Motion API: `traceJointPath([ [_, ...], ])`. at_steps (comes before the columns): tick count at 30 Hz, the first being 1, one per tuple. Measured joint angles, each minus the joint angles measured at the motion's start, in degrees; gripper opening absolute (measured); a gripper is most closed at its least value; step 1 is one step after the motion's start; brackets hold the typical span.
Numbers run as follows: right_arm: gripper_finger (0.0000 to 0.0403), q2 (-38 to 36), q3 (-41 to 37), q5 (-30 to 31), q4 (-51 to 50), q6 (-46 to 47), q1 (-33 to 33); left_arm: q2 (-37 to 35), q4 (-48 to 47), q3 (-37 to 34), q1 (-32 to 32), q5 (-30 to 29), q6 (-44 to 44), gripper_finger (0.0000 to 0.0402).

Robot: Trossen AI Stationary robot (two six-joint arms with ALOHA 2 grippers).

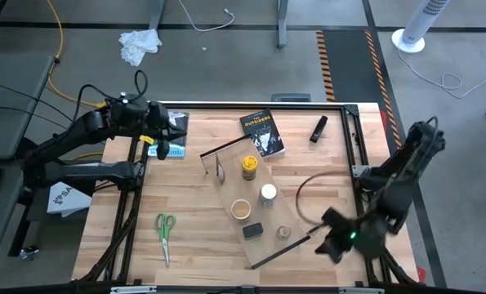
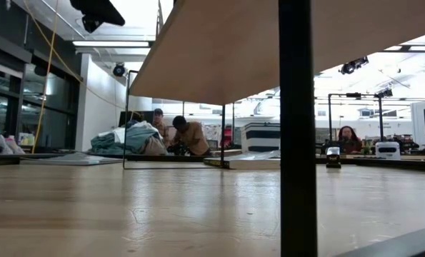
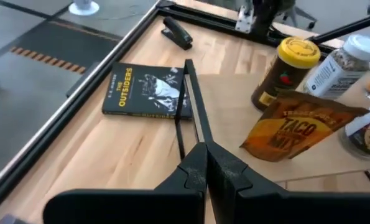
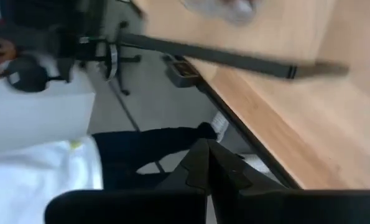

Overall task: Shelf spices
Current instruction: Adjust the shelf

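The shelf (image 1: 226, 194) stands slantwise mid-table, its black rail (image 3: 194, 106) and light-brown top in the left wrist view. On the top stand the spices: a yellow-lidded jar (image 1: 248, 167) (image 3: 284, 71), a white-lidded jar (image 1: 268, 193) (image 3: 340, 65), a wide tan round tin (image 1: 241, 209), a small black tin (image 1: 253, 231) and a tiny brown jar (image 1: 284, 233). An orange-brown packet (image 3: 300, 127) stands left of the yellow-lidded jar. My left gripper (image 1: 175, 131) (image 3: 206, 168) hovers shut over the far left of the table. My right gripper (image 1: 334, 238) (image 4: 206, 165) is shut, beyond the shelf's near right end.
A book (image 1: 263, 133) and a black stapler (image 1: 318, 128) lie far of the shelf. Green-handled scissors (image 1: 165, 233) lie at the near left. A dark cable loop (image 1: 304, 200) lies right of the shelf. People (image 2: 187, 135) sit in the room behind.
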Motion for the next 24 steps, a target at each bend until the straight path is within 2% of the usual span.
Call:
traceJointPath([
  [5, 0.0000, 6.2, 0.0, 2.2, 0.9, 3.2, 0.6, 4.1, -0.2, -0.9, 1.2, 0.1, 2.3, 0.0000],
  [8, 0.0000, 7.7, 0.0, 3.9, -2.0, 3.9, 0.3, 7.3, 0.0, -0.8, 1.5, -0.6, 4.7, 0.0000],
  [14, 0.0000, 7.3, 0.0, 9.8, -9.6, 6.7, 0.2, 14.1, 0.9, -0.8, 2.9, -1.4, 10.3, 0.0000],
  [19, 0.0000, 6.0, 0.0, 11.3, -12.2, 5.4, 0.2, 19.0, 2.9, -0.8, 3.3, -1.5, 12.6, 0.0000],
  [24, 0.0000, 5.4, 0.0, 12.7, -14.5, 5.0, 0.3, 23.1, 0.9, -0.8, 3.3, -1.2, 13.6, 0.0000],
])
